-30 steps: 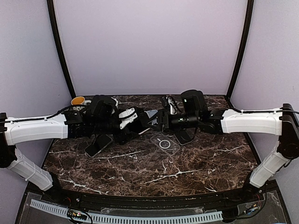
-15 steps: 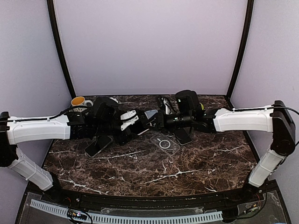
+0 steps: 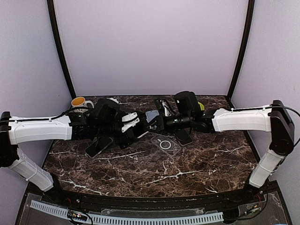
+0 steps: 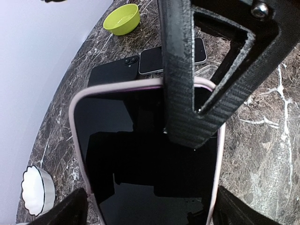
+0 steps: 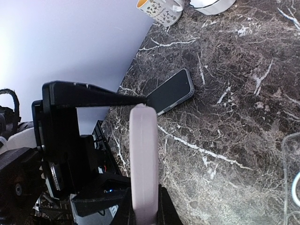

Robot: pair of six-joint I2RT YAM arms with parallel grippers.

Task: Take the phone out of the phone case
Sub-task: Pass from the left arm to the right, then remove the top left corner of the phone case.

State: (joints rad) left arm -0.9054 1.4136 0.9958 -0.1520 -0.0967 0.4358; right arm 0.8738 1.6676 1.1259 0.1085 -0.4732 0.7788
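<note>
The phone (image 4: 140,154), dark screen up, sits in a pale pink phone case (image 4: 77,136) and is held in the air between the two arms (image 3: 151,116). My left gripper (image 4: 150,206) is open, its fingers close beside the case's two long sides. My right gripper (image 5: 144,211) is shut on the far end of the cased phone, which I see edge-on (image 5: 144,159) in the right wrist view. One black right finger (image 4: 187,93) lies across the screen. In the top view the left gripper (image 3: 139,124) and right gripper (image 3: 157,123) nearly meet.
On the marble table lie a clear empty case (image 3: 165,143), a dark phone (image 3: 99,146) at the left and another phone (image 3: 183,137) under the right arm. A yellow mug (image 3: 78,101), a green bowl (image 4: 123,18) and a white fluted dish (image 4: 35,190) stand along the back.
The right gripper has reached further left and closed on the end of the cased phone. The left jaws have widened round its sides.
</note>
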